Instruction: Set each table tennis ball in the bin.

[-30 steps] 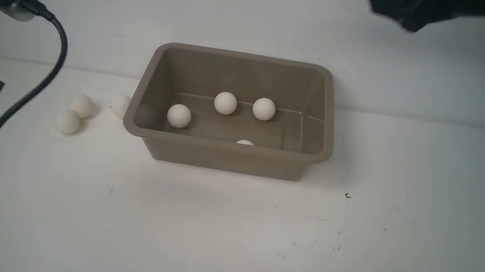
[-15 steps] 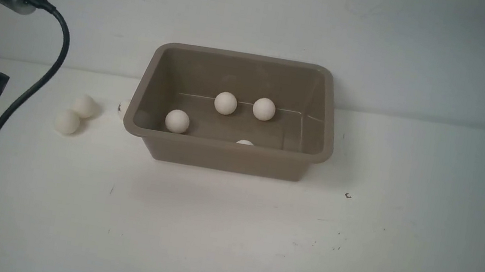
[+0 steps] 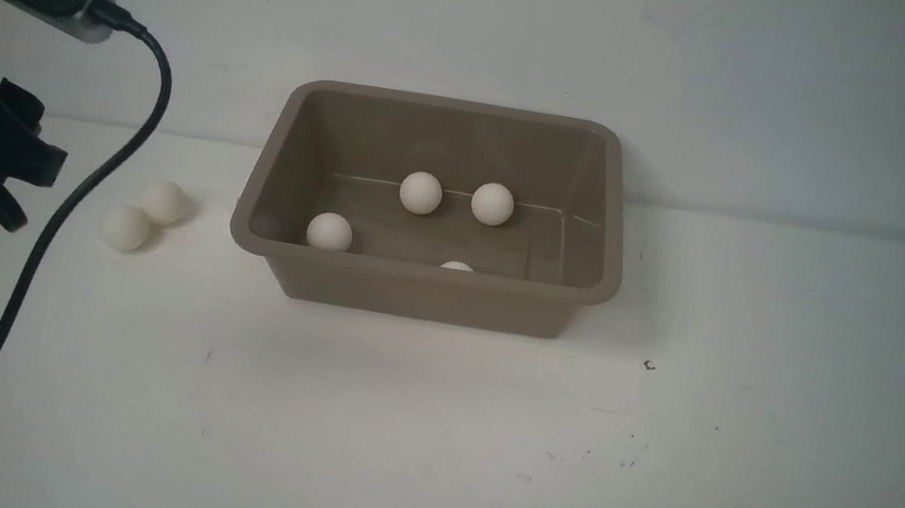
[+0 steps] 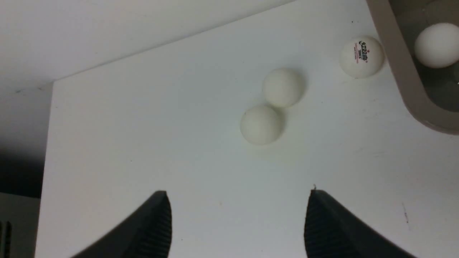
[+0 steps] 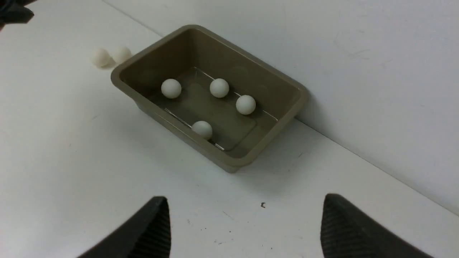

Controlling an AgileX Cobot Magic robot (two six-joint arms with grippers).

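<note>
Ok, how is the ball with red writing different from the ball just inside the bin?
The ball with writing shows a red and dark print; the ball inside looks plain. The ball with writing lies on the table, close outside the bin; the ball inside lies in it. Both are white, round and alike in size.

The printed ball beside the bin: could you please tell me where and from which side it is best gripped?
Grip the printed ball across its middle, probably from above, leaning in from the side away from the bin, with the pinch running along the bin's wall. It is round, so any width works, but the wall sits close against one side, leaving no room there.
</note>
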